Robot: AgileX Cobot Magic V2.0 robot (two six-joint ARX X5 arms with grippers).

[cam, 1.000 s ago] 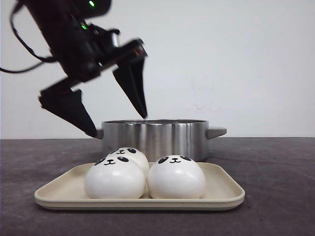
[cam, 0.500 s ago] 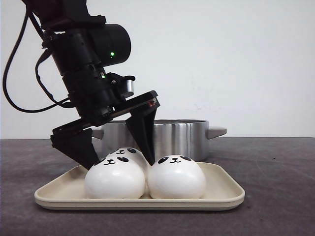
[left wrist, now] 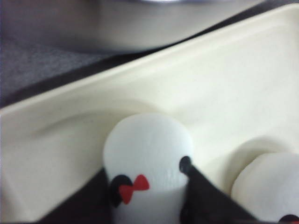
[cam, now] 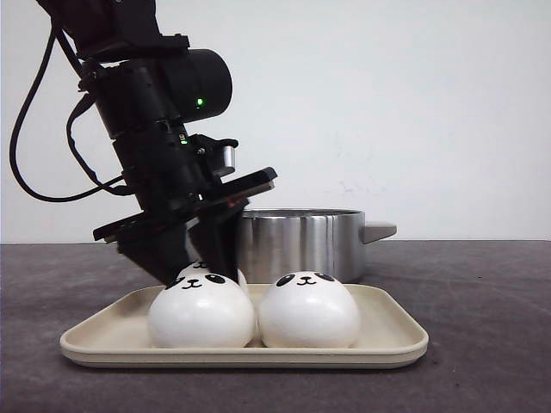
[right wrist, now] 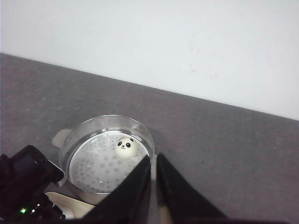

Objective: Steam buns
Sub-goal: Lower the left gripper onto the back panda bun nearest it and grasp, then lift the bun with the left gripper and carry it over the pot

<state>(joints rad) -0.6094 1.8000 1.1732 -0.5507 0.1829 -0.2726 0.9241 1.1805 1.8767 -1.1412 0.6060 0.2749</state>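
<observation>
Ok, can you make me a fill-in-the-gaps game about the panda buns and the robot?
1. The left gripper is closed around a bun on the ____.
2. One bun already sits inside the ____.
3. The front view shows ____ buns on the tray.
4. The right gripper holds ____.

Missing words: tray; pot; three; nothing

Left gripper (cam: 196,258) came down onto the cream tray (cam: 387,340) just in front of the steel pot. Jaws narrowed from a wide spread, now pressed against both sides of the rear bun (left wrist: 147,163), hiding most of it from the front.
</observation>
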